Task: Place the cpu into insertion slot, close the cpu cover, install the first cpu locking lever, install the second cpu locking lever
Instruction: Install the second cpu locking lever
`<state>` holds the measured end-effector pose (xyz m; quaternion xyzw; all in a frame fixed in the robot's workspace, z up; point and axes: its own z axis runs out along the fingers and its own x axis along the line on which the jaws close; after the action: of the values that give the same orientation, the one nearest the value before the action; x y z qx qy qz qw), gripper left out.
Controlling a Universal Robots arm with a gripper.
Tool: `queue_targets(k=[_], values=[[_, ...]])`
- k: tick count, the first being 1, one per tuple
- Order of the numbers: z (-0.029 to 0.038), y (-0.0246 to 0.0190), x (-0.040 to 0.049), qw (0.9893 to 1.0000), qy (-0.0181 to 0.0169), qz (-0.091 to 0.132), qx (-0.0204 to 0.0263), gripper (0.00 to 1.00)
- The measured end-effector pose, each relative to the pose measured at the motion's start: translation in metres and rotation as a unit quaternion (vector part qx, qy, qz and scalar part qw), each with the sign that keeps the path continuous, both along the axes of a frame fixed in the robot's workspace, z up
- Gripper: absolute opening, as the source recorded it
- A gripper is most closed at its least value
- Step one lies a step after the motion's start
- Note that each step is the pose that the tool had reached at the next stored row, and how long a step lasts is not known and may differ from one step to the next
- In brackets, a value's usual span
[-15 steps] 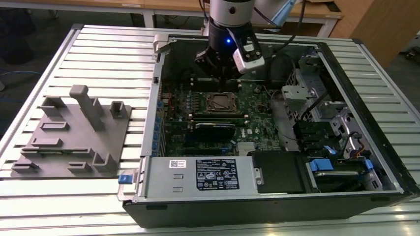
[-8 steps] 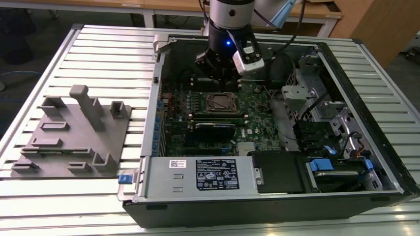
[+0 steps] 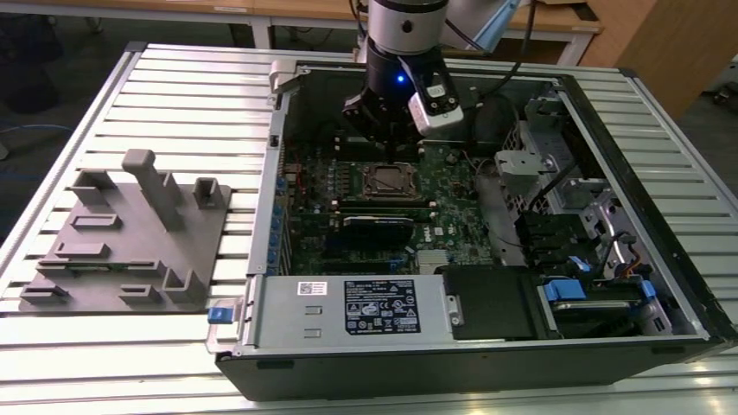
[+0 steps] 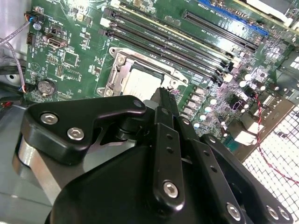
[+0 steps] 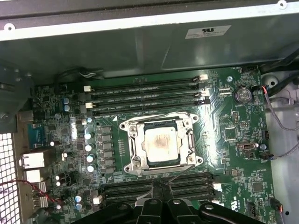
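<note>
We see the chip (image 5: pixel 161 143) seated in the socket (image 5: pixel 188 122) on the green board (image 5: pixel 243 140), with the cover (image 5: pixel 135 140) down around it. The tool (image 5: pixel 160 186) hovers just beside it, fingers closed, holding nothing.

The gripper (image 4: pixel 161 100) body blocks a corner of the cpu (image 4: pixel 142 84) and cover (image 4: pixel 122 74) in the second wrist view, and whether its fingers are parted or closed can't be made out. In the first wrist view the gripper (image 5: pixel 160 187) is cut off at the frame edge. In the exterior view the arm (image 3: pixel 398 52) runs out of frame and hides the board (image 3: pixel 450 203) behind it.
</note>
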<state>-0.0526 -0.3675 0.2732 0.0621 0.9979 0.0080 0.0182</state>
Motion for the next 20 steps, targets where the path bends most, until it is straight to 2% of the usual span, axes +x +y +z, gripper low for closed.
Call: queue_targets(k=[4, 12, 16, 20], values=[[-0.0004, -0.0004, 0.0000, 1.0000, -0.0002, 0.002, 0.0002, 0.10], [-0.0032, -0.0016, 0.0002, 0.9997, 0.0000, 0.026, 0.0001, 0.10], [-0.0033, -0.0016, 0.0002, 0.9996, -0.0001, 0.027, 0.0003, 0.10], [-0.0072, -0.0025, 0.0003, 0.9996, -0.0001, 0.027, 0.0004, 0.10]])
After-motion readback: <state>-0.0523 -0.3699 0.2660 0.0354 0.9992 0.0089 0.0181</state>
